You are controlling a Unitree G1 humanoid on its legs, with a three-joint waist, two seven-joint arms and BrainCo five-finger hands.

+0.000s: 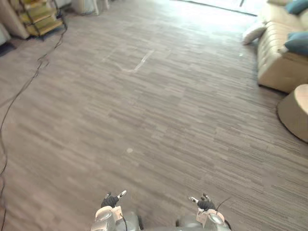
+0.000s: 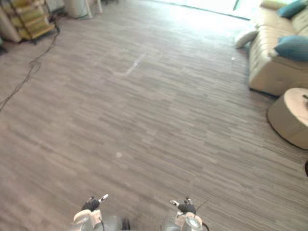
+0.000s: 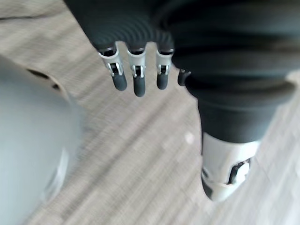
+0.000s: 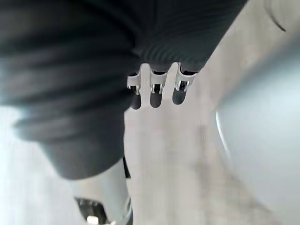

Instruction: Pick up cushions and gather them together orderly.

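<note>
A white cushion (image 1: pixel 253 32) lies on the floor, leaning against the front of a cream sofa (image 1: pixel 276 62) at the far right. Two teal cushions rest on the sofa, one on the seat (image 2: pixel 292 46) and one further back (image 2: pixel 291 8). My left hand (image 1: pixel 111 200) and right hand (image 1: pixel 204 203) hang low at the near edge, far from the cushions. The left hand's fingers (image 3: pixel 136 77) and the right hand's fingers (image 4: pixel 154 91) are straight and hold nothing.
A round beige ottoman (image 1: pixel 296 113) stands in front of the sofa at the right. A yellow rack (image 1: pixel 41 17) stands at the far left, and a thin black cable (image 1: pixel 24 86) runs from it over the wood-pattern floor (image 1: pixel 154 110).
</note>
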